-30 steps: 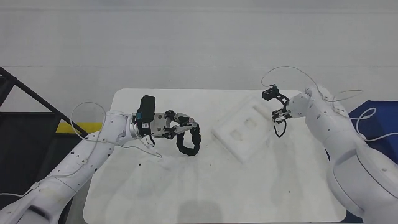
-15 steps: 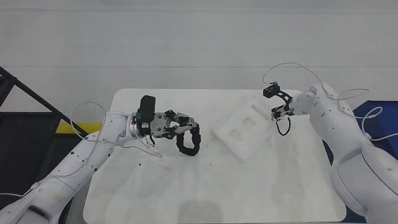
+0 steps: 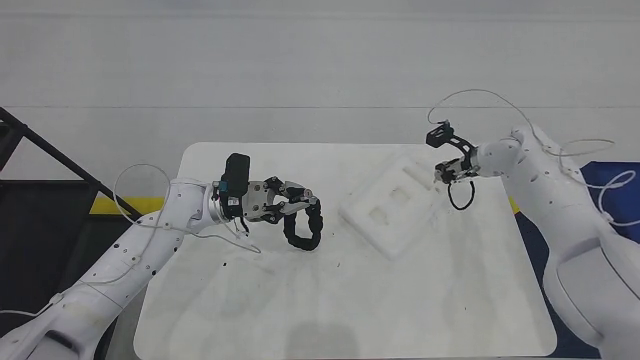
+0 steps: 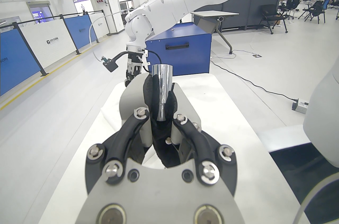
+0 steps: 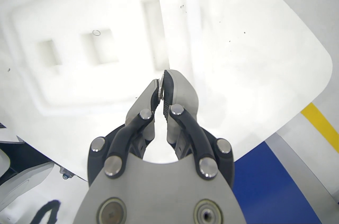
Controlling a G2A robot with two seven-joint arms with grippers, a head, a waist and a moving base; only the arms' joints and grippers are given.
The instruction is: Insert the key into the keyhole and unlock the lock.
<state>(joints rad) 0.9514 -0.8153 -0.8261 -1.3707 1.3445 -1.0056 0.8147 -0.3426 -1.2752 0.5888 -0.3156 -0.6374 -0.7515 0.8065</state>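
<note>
Two claws clenched: left claw (image 4: 161, 116) holds black cable lock with chrome cylinder (image 4: 162, 82) steady over white tabletop (image 3: 300, 300); right claw (image 5: 161, 82), pinching small silver key (image 5: 159, 93), has risen a little. Insertion pending.

The foam tray (image 3: 395, 210) lies on the tabletop (image 3: 350, 300), right of centre and toward the far edge. Just left of the tray, the left claw (image 4: 156, 98) hangs over the tabletop with the lock (image 4: 162, 87) pinched between its fingers. The right claw (image 5: 161, 78) stands above the tray's right-hand corner with the key (image 5: 159, 94) gripped in it, well apart from the lock.
</note>
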